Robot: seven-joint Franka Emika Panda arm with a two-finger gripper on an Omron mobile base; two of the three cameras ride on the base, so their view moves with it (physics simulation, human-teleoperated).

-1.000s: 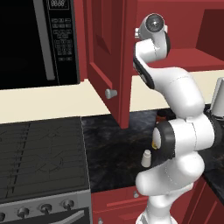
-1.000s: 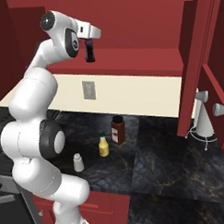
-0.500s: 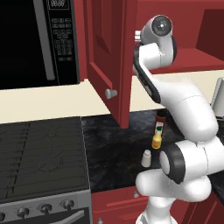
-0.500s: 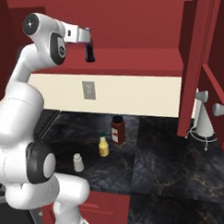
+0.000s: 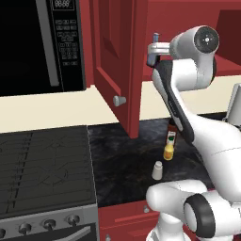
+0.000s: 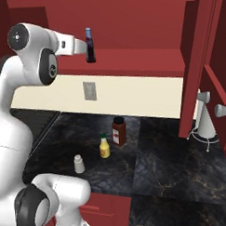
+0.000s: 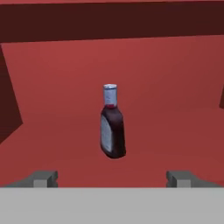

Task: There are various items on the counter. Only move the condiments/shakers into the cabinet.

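In the hand view, we see the dark purple bottle [image 7: 113, 127] with its blue cap at the centre of the frame, inside the cabinet [image 7: 175, 87], clear of our gripper [image 7: 112, 179], whose two tips stand wide apart at the lower left and lower right with nothing between them. The bottle looks slightly tilted there; whether it sits squarely on the red shelf or is just settling, we cannot tell.

In the right base view the bottle [image 6: 89, 46] appears at the upper middle, about midway back on the shelf, with the gripper [image 6: 79, 45] right beside it on its left. In the left base view the bottle [image 5: 154, 47] shows at the upper right of centre, mostly behind our gripper.

So, by our reading, one of the four condiments is delivered. Three remain on the counter [image 6: 172, 159]: the yellow squeeze bottle [image 6: 104, 146] at lower centre, the white shaker [image 6: 79, 164] to its lower left, and a brown jar with a red label [image 6: 118, 131] just beside the yellow bottle, behind it. We judge the task roughly a quarter done.
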